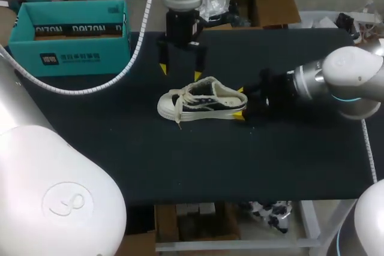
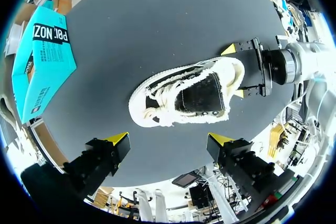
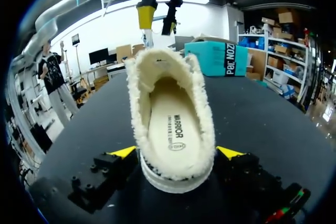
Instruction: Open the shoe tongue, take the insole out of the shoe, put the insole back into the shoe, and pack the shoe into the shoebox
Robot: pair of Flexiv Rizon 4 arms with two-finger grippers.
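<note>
A white-and-black sneaker (image 1: pixel 201 101) stands on its sole on the black table, toe toward the teal shoebox (image 1: pixel 72 34). My left gripper (image 1: pixel 180 71) hangs open just above and behind the laces. In the left wrist view the sneaker (image 2: pixel 189 95) lies ahead of the open left gripper (image 2: pixel 169 139), clear of its fingers. My right gripper (image 1: pixel 241 102) is open, its yellow tips on either side of the heel. In the right wrist view the heel sits between the tips of the right gripper (image 3: pixel 177 152), and the cream insole (image 3: pixel 170 129) shows inside the shoe (image 3: pixel 173 103).
The open shoebox (image 2: pixel 44 61) stands at the table's far left corner, also seen as the shoebox (image 3: pixel 218 59) beyond the shoe. A white cable (image 1: pixel 108 81) from the left arm droops over the mat (image 1: pixel 180 166) between box and shoe.
</note>
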